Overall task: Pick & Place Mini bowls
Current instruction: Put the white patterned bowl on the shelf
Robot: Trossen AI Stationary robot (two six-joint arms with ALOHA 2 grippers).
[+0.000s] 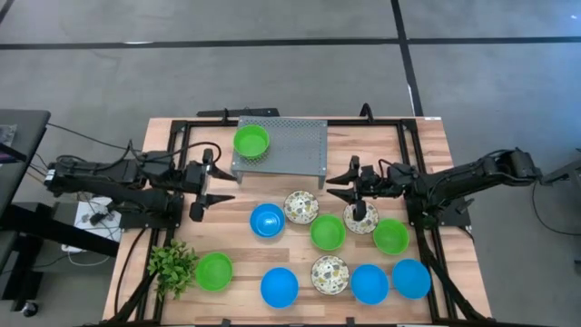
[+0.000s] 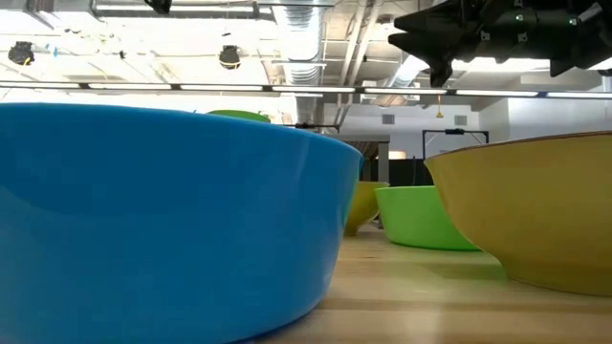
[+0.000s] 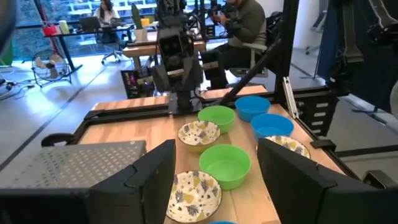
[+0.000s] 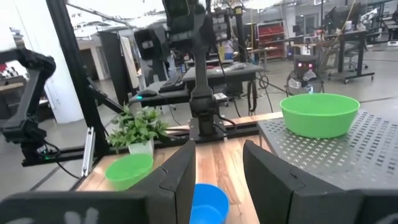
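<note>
Overhead view: table (image 1: 427, 136) with a perforated metal rack (image 1: 290, 145) at the back, one green bowl (image 1: 251, 142) on it; ten more bowls sit in front of the rack on the wood — blue (image 1: 267, 220), floral (image 1: 301, 207), green (image 1: 328, 232), floral (image 1: 360, 218), green (image 1: 391, 236) in one row, and green (image 1: 214, 271), blue (image 1: 279, 287), floral (image 1: 329, 274), blue (image 1: 369, 283), blue (image 1: 411, 278) nearer the front edge, with a plant (image 1: 172, 269) at the front left corner. Left gripper (image 1: 221, 184) hovers beside the rack, fingers spread and empty; right gripper (image 1: 337, 182) hangs above the floral bowl by the rack's right end, fingers parted and holding nothing. Low view: a blue bowl (image 2: 163, 210) fills the foreground, a yellowish-sided one (image 2: 535, 210) to its right, green (image 2: 421, 218) behind; a gripper (image 2: 421, 38) hangs overhead, though which arm it is cannot be told here. Left wrist view: own fingers (image 3: 143, 180) stand wide apart, framing floral (image 3: 193, 194) and green (image 3: 227, 164) bowls. Right wrist view: fingers (image 4: 180, 174) parted over a blue bowl (image 4: 208, 202); the racked bowl (image 4: 319, 113) shows to one side. Judged step — between placements, choosing the next bowl; the next move calls for lowering over a rim and pinching its thin wall. Bowls look small, shallow, smooth and light.
</note>
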